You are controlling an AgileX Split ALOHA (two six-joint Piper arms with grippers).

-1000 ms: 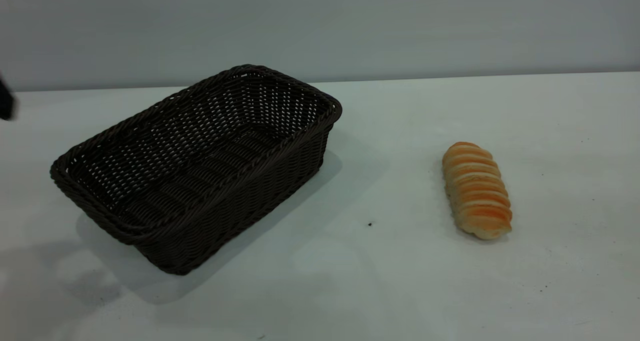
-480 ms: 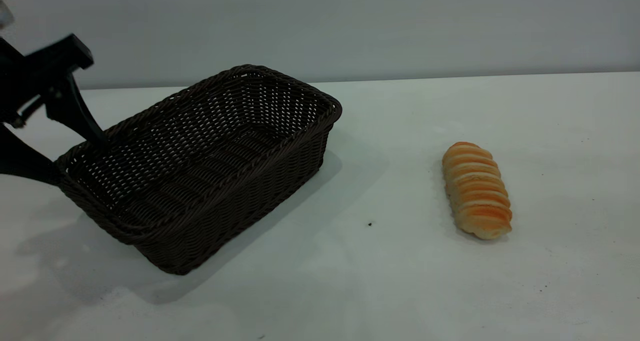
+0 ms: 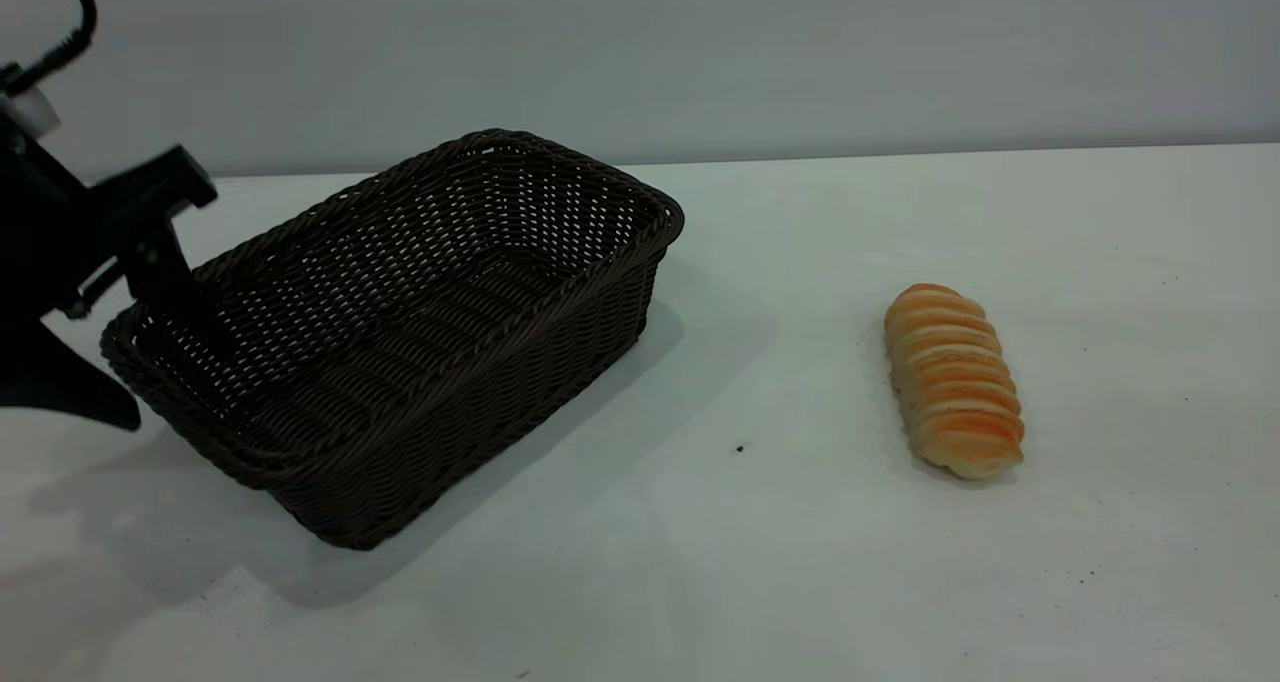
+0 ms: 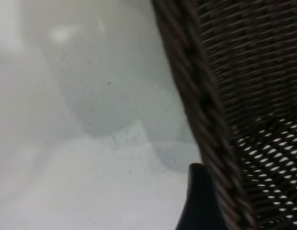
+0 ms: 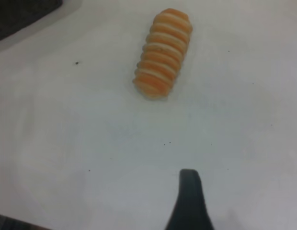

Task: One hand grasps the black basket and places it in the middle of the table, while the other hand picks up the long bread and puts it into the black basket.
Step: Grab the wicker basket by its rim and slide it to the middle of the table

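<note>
The black basket stands on the white table at the left, turned at an angle. My left gripper is open and straddles the basket's left short rim, one finger inside and the other outside. In the left wrist view the braided rim runs past the outer finger. The long bread lies on the table at the right, well apart from the basket. In the right wrist view the bread lies ahead of one finger of my right gripper, which hovers open over bare table.
A grey wall stands behind the table's far edge. A small dark speck marks the table between basket and bread. A dark corner of the basket shows in the right wrist view.
My left gripper has come in from the left edge and dropped over the basket's left rim. The basket and the bread have not moved.
</note>
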